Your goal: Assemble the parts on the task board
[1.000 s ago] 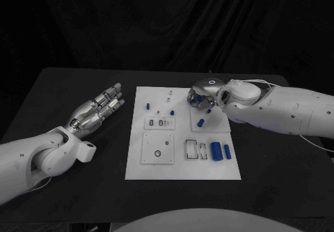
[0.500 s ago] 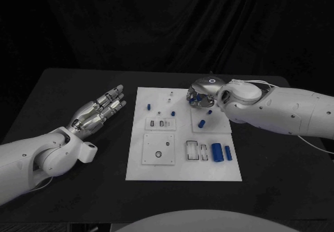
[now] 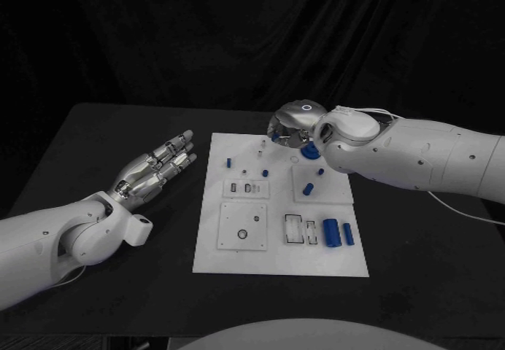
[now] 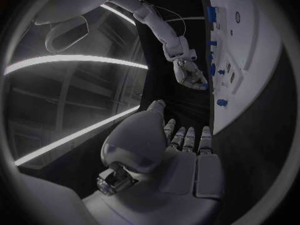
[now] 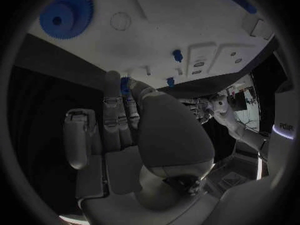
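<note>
Head view has your right hand [image 3: 295, 125] over the task board's [image 3: 279, 255] far edge, pinching a small blue part [image 5: 125, 84] at its fingertips. Go slow, line it up straight above its socket. Left hand [image 3: 156, 165] idles flat and empty.

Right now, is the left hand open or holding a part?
Open: the left hand lies beside the board, fingers spread, holding nothing.

No readable text or labels on the task board.
</note>
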### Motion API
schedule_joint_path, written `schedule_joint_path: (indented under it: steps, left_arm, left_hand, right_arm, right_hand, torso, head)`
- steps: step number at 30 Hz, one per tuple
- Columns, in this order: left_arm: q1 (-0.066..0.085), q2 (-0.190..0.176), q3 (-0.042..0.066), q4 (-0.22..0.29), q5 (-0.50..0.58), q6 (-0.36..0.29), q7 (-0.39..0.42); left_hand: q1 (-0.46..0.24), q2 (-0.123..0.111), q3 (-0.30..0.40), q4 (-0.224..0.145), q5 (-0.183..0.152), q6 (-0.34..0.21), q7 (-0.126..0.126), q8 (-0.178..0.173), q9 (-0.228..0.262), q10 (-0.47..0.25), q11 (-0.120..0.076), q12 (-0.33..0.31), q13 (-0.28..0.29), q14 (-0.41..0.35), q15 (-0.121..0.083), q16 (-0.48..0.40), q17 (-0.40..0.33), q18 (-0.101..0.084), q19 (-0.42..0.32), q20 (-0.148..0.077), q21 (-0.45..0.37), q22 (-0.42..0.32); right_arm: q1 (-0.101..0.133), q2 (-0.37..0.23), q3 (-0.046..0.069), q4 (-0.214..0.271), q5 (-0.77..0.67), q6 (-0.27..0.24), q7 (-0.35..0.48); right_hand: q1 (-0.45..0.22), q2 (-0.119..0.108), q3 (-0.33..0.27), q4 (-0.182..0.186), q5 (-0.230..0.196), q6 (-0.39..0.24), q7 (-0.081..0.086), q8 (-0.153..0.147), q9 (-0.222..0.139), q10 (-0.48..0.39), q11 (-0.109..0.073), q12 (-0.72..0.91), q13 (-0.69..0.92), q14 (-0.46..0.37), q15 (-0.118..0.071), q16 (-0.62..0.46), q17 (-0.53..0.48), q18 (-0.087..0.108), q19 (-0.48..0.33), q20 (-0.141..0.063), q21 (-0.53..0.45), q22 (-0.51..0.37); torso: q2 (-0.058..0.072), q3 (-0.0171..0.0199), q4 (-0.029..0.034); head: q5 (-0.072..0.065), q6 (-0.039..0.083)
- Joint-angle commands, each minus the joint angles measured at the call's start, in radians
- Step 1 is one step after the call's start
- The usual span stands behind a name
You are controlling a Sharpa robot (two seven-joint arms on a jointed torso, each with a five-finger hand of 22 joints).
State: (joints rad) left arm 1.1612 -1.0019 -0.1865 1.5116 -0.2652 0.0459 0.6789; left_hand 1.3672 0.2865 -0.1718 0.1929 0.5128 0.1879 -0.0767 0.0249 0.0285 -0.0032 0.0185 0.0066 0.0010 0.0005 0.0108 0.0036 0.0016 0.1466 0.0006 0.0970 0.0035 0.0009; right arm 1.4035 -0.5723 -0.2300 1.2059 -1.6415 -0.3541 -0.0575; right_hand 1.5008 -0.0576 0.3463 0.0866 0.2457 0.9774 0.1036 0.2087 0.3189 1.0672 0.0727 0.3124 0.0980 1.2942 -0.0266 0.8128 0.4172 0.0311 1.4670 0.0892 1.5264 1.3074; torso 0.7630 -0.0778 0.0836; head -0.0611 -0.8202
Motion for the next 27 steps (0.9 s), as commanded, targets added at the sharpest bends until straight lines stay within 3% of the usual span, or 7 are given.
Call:
schedule_joint_path:
  steps: [1, 6, 14, 27]
  left_arm:
    - [0.002, 0.004, 0.0, 0.001, 0.0, 0.009, 0.268]
    - [0.002, 0.011, 0.0, -0.003, 0.0, 0.012, 0.267]
    - [0.002, 0.017, -0.002, -0.006, 0.0, 0.015, 0.266]
    - [0.002, 0.023, -0.002, -0.009, 0.0, 0.02, 0.266]
  left_hand:
    - [0.008, 0.003, 0.0, -0.003, 0.004, 0.002, 0.006, 0.003, 0.001, 0.003, 0.007, -0.007, -0.001, 0.0, 0.007, -0.004, -0.002, 0.01, -0.001, 0.007, -0.004, -0.001]
    - [0.009, 0.003, 0.003, -0.005, 0.007, 0.003, 0.007, 0.003, 0.001, 0.003, 0.007, -0.007, -0.001, 0.0, 0.008, -0.004, -0.002, 0.01, -0.001, 0.008, -0.004, -0.001]
    - [0.01, 0.004, 0.004, -0.006, 0.009, 0.003, 0.008, 0.003, 0.001, 0.003, 0.007, -0.007, -0.001, 0.0, 0.008, -0.004, -0.002, 0.01, -0.001, 0.009, -0.004, -0.001]
    - [0.011, 0.004, 0.007, -0.008, 0.009, 0.002, 0.009, 0.003, 0.001, 0.003, 0.008, -0.007, -0.001, 0.0, 0.01, -0.004, -0.002, 0.011, -0.001, 0.011, -0.004, -0.001]
  right_arm:
    - [0.003, 0.02, 0.001, -0.027, 0.0, 0.01, 0.006]
    - [0.003, 0.048, 0.002, -0.066, 0.0, 0.026, 0.003]
    - [0.001, 0.081, 0.002, -0.116, 0.0, 0.052, 0.0]
    - [-0.009, 0.093, 0.002, -0.123, 0.0, 0.066, 0.006]
  right_hand:
    - [0.0, -0.006, -0.003, 0.001, -0.005, -0.01, 0.002, -0.006, -0.001, 0.014, -0.013, -0.007, -0.005, 0.007, -0.003, -0.005, 0.002, -0.012, 0.05, -0.006, 0.006, 0.197]
    - [-0.002, -0.007, -0.003, 0.002, -0.009, -0.016, 0.0, -0.011, 0.002, 0.009, -0.011, -0.017, -0.007, 0.007, -0.003, -0.006, 0.003, -0.011, 0.049, -0.006, 0.006, 0.196]
    - [-0.01, -0.009, -0.005, 0.007, -0.021, -0.025, -0.003, -0.019, 0.006, -0.001, -0.009, -0.035, -0.009, 0.004, -0.004, -0.008, 0.005, -0.011, 0.047, -0.007, 0.004, 0.194]
    - [-0.013, -0.01, -0.004, 0.011, -0.046, -0.048, -0.007, -0.037, 0.011, -0.014, -0.008, -0.063, -0.013, -0.001, -0.004, -0.012, 0.009, -0.009, 0.043, -0.007, 0.001, 0.19]
  torso:
    - [0.001, -0.001, 0.0056]
    - [0.003, -0.0015, 0.0105]
    - [0.004, -0.003, 0.0095]
    - [0.005, -0.001, 0.0076]
  head:
    - [-0.003, 0.002]
    - [-0.01, 0.004]
    - [-0.014, 0.002]
    - [-0.016, 0.0]
